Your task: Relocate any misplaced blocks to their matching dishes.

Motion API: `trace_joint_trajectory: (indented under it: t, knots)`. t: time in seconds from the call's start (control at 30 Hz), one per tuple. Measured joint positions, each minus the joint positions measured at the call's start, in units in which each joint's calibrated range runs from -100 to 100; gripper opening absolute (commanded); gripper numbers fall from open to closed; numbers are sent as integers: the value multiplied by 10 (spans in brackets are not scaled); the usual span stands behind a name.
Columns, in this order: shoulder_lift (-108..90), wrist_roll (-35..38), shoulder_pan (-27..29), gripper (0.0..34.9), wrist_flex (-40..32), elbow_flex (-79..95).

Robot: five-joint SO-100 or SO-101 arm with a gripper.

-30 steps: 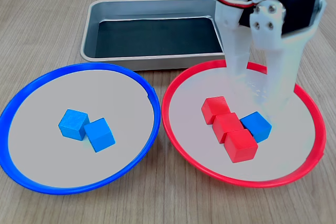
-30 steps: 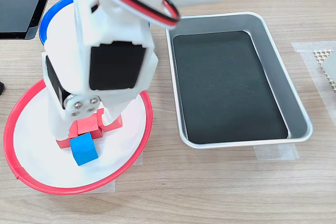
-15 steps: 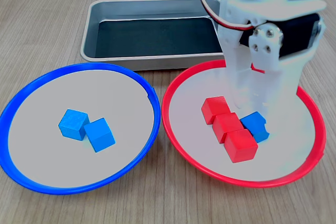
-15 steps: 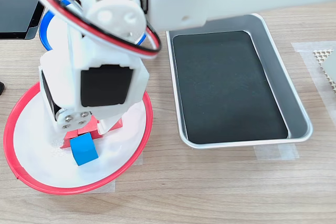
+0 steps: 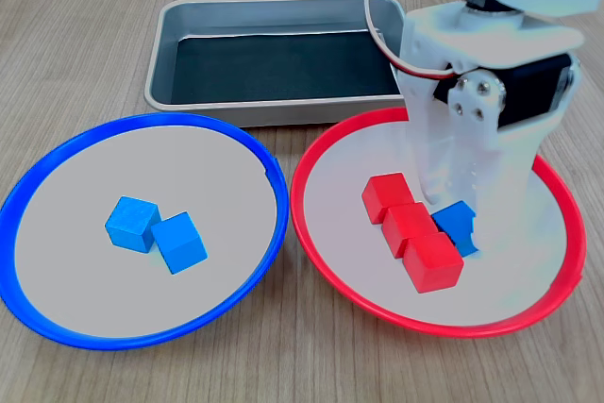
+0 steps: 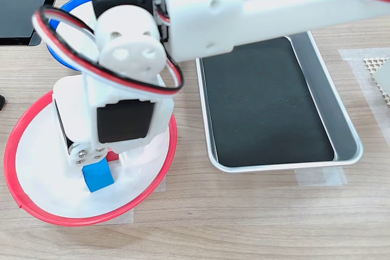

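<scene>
A pale wooden table (image 5: 85, 35) carried a silver metal tray (image 5: 274, 92) behind two dishes. The white arm reached steeply down into the red-rimmed dish (image 5: 321, 261), its tool (image 5: 461, 219) lowered around the blue cube (image 5: 458, 226) beside three red cubes (image 5: 411, 231); whether it gripped could not be told.

Arm (image 6: 244, 4) reaches in from the second exterior view's right, white links w/ black servo blocks, forearm roughly level then wrist bent straight down. Red/black/white cable loops round the wrist joint. Gripper (image 5: 462, 205) points down — low, tips near the surface, also seen from above in the second exterior view (image 6: 100, 162). Jaws stand apart, one finger (image 5: 434, 172) on the first exterior view's left, the other on its right. Fingertips partly hidden by the gripper body in both exterior views.
</scene>
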Motion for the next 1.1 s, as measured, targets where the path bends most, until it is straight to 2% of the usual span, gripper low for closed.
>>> trace_joint_trajectory:
  t: [0.17,0.47,0.6,0.87,1.1]
  knots:
    - [16,-1,0,138,-1,-15]
    - [22,-2,0,95,-1,-20]
    - [28,-2,-2,87,-6,-20]
    - [28,-2,-2,32,-12,-20]
    - [28,-2,-2,5,-16,-20]
